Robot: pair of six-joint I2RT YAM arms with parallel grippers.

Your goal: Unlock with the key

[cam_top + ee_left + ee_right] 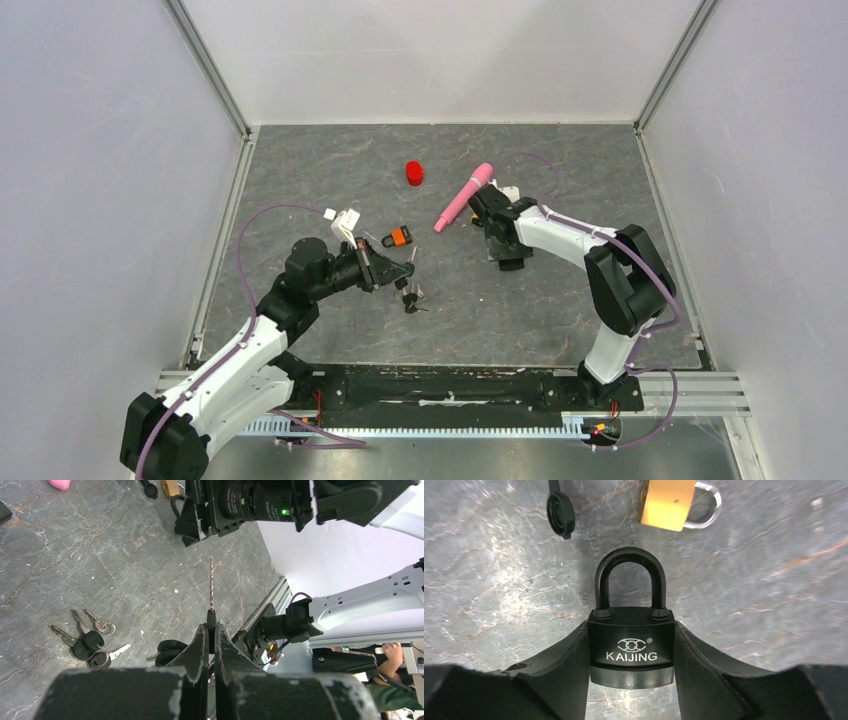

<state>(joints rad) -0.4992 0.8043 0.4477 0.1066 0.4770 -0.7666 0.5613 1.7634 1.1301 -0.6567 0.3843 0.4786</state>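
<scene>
item 1. desk (pixel 560 300): grey marbled surface carrying every item below.

item 2. left claw (pixel 211 630): fingers together, pinched on the head of a single key (pixel 211 587). the blade points sideways from the fingers, off the desk, towards the far side.

item 3. bunch of keys (pixel 87 642): loose on the desk just beside the left claw, several black-headed keys on rings, touched by neither claw.

item 4. right claw (pixel 630 630): clamped on the black padlock (pixel 631 647), one finger flush against each side of the body. the lock is marked "kaijing". its shackle is seated in both holes and points away from the claw.

item 5. brass padlock (pixel 669 502): flat on the desk just beyond the black padlock, silver shackle, apart from it.

item 6. round black cap (pixel 560 512): on the desk, left of the brass padlock in the right wrist view.

item 7. orange padlock (pixel 400 237): on the desk near the left claw, dark shackle.

item 8. pink cylinder (pixel 463 197): lying on its side, one end near the right claw.

item 9. red cylinder (pixel 414 173): small, standing alone toward the far side. cannot tell whether it is hollow or holds anything.
</scene>
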